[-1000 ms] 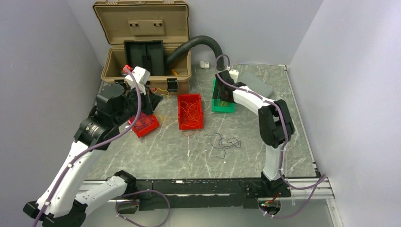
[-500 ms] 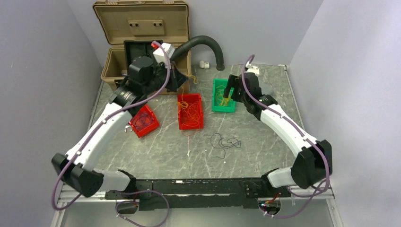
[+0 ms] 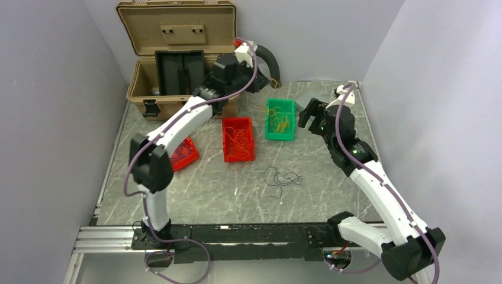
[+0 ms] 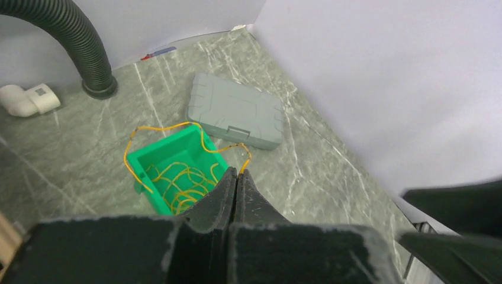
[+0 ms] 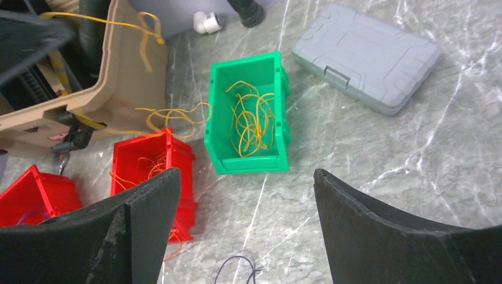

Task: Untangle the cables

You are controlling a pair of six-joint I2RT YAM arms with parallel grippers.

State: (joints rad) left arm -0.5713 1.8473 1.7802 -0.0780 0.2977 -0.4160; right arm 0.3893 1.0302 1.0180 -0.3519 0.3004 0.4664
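Observation:
My left gripper (image 3: 266, 83) (image 4: 237, 172) hangs over the back of the table, behind the green bin (image 3: 280, 119) (image 4: 158, 195). It is shut on a thin yellow cable (image 4: 167, 126), which trails from the fingertips across the bin's rim. More yellow cables (image 5: 251, 121) lie coiled inside the bin. My right gripper (image 3: 312, 118) (image 5: 245, 173) is open and holds nothing, to the right of the bin. Orange cables (image 3: 237, 135) fill the middle red bin (image 3: 238, 155). A dark purple cable (image 3: 281, 177) (image 5: 237, 267) lies loose on the table.
An open tan case (image 3: 177, 53) stands at the back left with a black ribbed hose (image 3: 269, 59) (image 4: 77, 41) beside it. There is a small red bin (image 3: 183, 155) on the left, a grey case (image 4: 235, 118) (image 5: 367, 56) at the back right, and a white fitting (image 4: 26, 99).
My left arm has swung right from the tan case to behind the green bin, taking the yellow cable along. My right arm has drawn back from the green bin to its right.

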